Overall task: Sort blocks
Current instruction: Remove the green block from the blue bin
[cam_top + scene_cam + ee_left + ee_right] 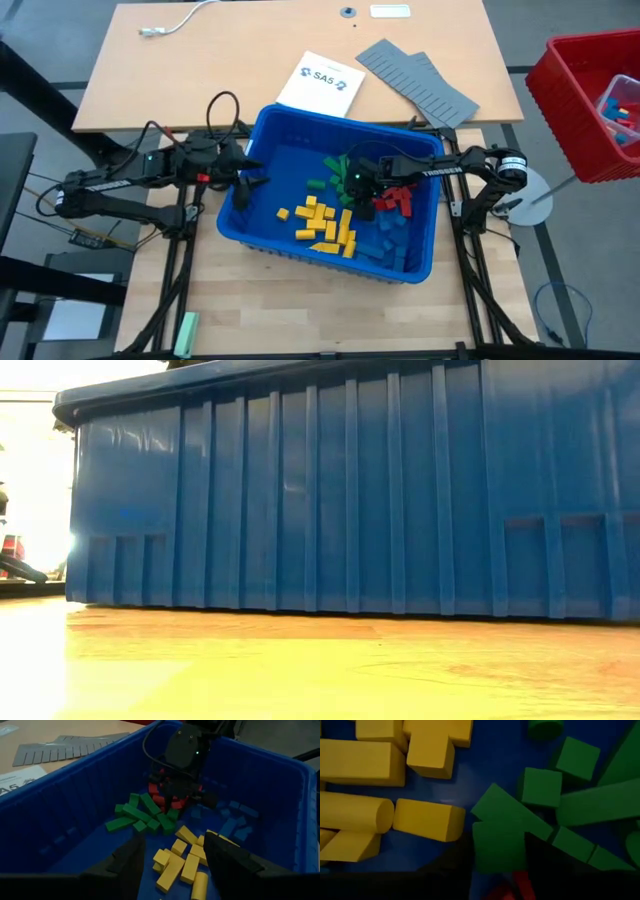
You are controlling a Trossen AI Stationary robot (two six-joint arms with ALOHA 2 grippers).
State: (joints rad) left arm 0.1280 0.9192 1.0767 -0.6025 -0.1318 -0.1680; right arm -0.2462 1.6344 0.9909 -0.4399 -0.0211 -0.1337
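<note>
Right wrist view puts you closest to the work: your right pincer [502,865] is low over the green plastic blocks [540,787], with one flat green block [497,845] sitting between its dark fingers [555,865] and a bit of red showing just under them. You cannot tell from here whether the jaws have clamped that block or merely straddle it. Just beside lie the yellow plastic blocks [427,820], some of them round-ended.

From the left wrist, your left pincer [172,862] hangs over the big blue plastic bin [65,815] with its jaws spread wide and nothing between them, above the yellow pile. Farther in sit the green cluster, the red blocks [157,787] under the right arm's head, and the blue blocks [232,822] against the far side.

From above, all the colours lie in loose groups on the bin floor, on the wooden worktop [100,300].

Your risk: the greens are packed touching one another, so closing here may pinch two at once or nudge a neighbour into the reds. A shallow grip on a flat face could also let the block slip on lifting.
</note>
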